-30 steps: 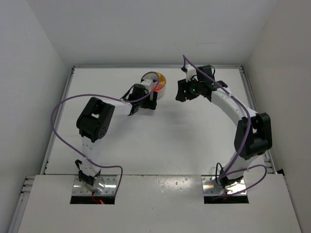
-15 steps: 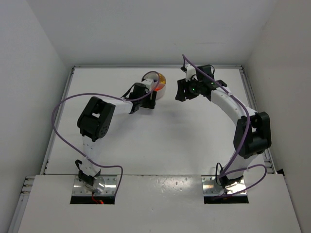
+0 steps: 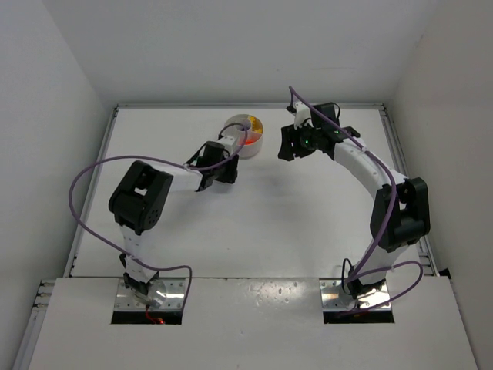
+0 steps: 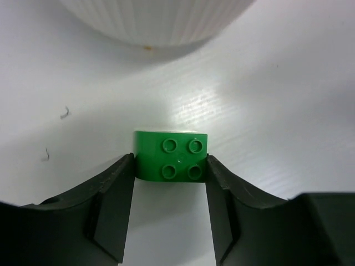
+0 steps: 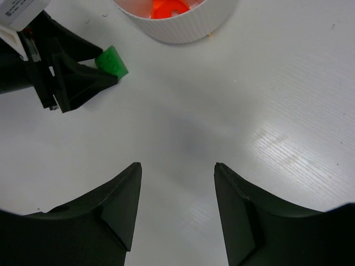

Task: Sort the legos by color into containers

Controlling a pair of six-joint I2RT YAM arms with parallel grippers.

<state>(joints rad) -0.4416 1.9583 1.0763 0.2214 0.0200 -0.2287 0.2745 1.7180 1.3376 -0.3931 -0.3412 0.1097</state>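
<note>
A green lego, a four-stud brick, lies on the white table just in front of the round ribbed white dish. My left gripper is shut on it, with one black finger against each side. The right wrist view shows the same green brick at the tips of the left gripper, beside the dish, where an orange-red lego lies in one of the containers. My right gripper hangs open over bare table. In the top view the dish sits between both grippers.
Purple cables trail along both arms. White walls close in the table at the back and both sides. A raised rail runs along the table's right side.
The left arm has drawn back from the dish toward the near left, and its jaws have narrowed onto the green brick. The right arm has stayed still.
</note>
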